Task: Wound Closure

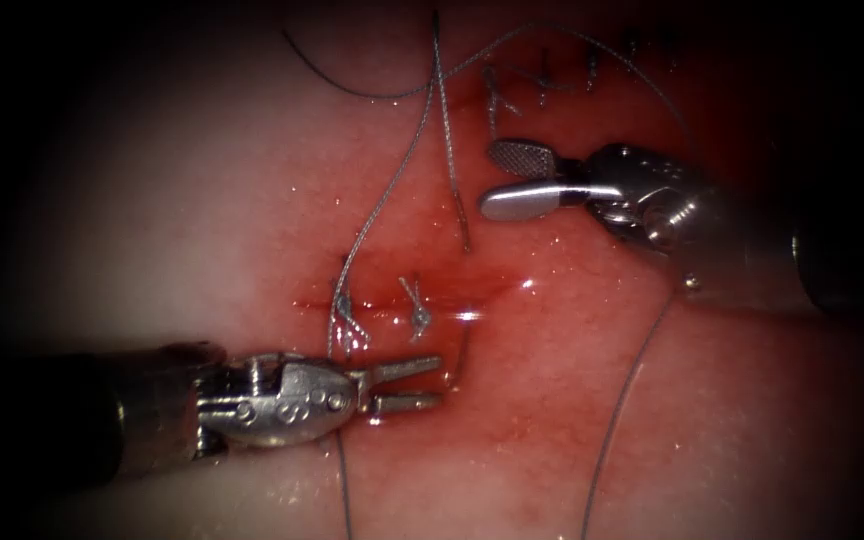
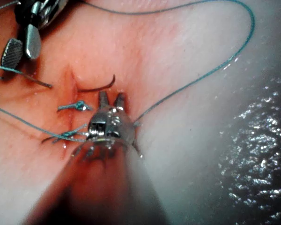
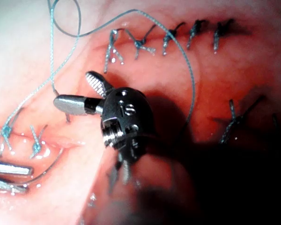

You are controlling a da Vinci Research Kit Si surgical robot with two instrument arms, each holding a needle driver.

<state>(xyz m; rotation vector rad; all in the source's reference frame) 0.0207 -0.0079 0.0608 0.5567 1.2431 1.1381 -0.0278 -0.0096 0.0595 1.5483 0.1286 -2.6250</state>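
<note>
Two tools over the tissue (image 1: 202,200), both w/ jaws spread, holding nothing. Left tool (image 1: 427,385) sits just below the cut (image 1: 402,300); one curved needle (image 2: 99,86) lies just past its tips, its middle in the tissue, both ends out, depth unclear. Right tool (image 1: 517,180) hovers upper right. Two knots (image 1: 417,315) on the cut; thread (image 1: 392,190) loops above.

Black unlit surround (image 1: 12,100) darkens the sides and corners of the endoscope view; nothing readable in it. Light is strongest mid-frame and fades outward, with small white specular glints (image 1: 468,316) there. In the left wrist view, a grey glistening wet patch (image 2: 253,140) has many bright speckles; material can't be told. In the right wrist view, a deep black shadow area (image 3: 243,187) has soft edges.
</note>
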